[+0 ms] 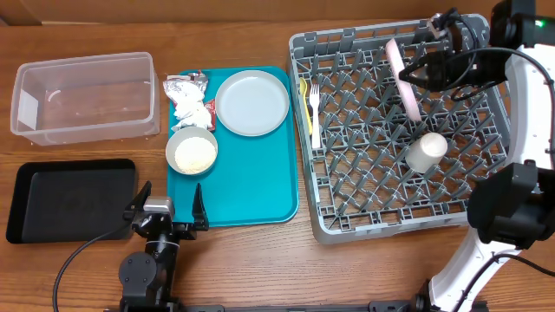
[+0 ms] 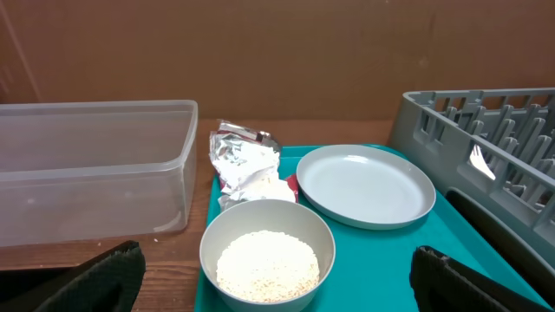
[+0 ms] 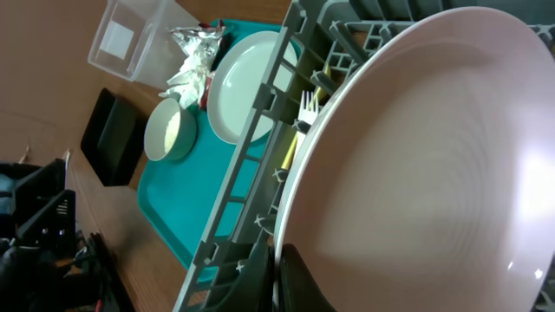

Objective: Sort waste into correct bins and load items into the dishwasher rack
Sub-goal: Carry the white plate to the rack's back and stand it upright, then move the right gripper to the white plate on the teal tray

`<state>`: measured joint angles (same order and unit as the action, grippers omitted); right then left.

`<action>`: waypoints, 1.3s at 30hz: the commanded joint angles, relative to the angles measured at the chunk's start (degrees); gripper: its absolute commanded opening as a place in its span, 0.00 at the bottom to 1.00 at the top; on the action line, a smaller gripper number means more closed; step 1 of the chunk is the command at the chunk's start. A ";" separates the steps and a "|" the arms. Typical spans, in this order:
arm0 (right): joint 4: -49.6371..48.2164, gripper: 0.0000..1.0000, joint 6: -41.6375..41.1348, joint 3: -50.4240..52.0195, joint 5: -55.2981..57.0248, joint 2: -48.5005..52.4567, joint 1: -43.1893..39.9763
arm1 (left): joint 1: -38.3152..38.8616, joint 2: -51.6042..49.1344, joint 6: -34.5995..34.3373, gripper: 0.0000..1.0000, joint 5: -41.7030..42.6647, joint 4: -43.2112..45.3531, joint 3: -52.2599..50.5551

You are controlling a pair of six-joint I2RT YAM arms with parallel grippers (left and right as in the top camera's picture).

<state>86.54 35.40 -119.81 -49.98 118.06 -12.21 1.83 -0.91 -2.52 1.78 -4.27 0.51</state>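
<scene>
The grey dishwasher rack (image 1: 390,227) holds a white fork (image 1: 316,108), a yellow spoon (image 1: 304,100) and a small white cup (image 1: 427,152). My right gripper (image 1: 419,69) is shut on the rim of a pink plate (image 1: 404,78), which stands on edge among the pegs; the plate fills the right wrist view (image 3: 434,165) with the fingers (image 3: 277,269) pinching its edge. On the teal tray (image 1: 251,186) lie a pale grey-green plate (image 1: 251,102), a grey bowl (image 1: 192,139) of rice (image 1: 193,156), a white napkin (image 1: 185,111) and a foil wrapper (image 1: 186,85). My left gripper (image 1: 169,217) is open and empty, just in front of the bowl (image 2: 217,238).
A clear plastic tub (image 1: 82,61) stands at the back left. A black tray (image 1: 74,199) lies in front of it, left of my left gripper. The teal tray sits between these bins and the rack.
</scene>
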 commanded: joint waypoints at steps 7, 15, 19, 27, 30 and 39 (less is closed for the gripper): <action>-1.60 0.04 0.59 -0.09 -3.30 1.18 -0.02 | -0.31 0.20 1.09 1.00 0.61 0.02 -0.24; -2.54 0.15 -2.36 -0.09 -3.28 1.60 -1.38 | -0.31 0.20 1.09 1.00 0.61 0.02 -0.24; -2.62 0.26 -2.75 -0.09 -3.28 1.60 -2.32 | -0.31 0.20 1.09 1.00 0.61 0.02 -0.24; -2.58 0.32 -5.68 -0.55 -5.20 1.51 -3.67 | -0.31 0.20 1.09 1.00 0.61 0.02 -0.24; -0.55 0.32 -5.60 -2.29 -7.32 0.74 -3.23 | -0.31 0.20 1.09 1.00 0.61 0.02 -0.24; 0.11 0.33 -7.26 -4.02 -4.11 -7.50 10.51 | -0.31 0.20 1.09 1.00 0.61 0.02 -0.24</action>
<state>86.96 29.26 -121.51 -54.41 116.95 -9.04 1.83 -0.91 -2.52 1.78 -4.25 0.51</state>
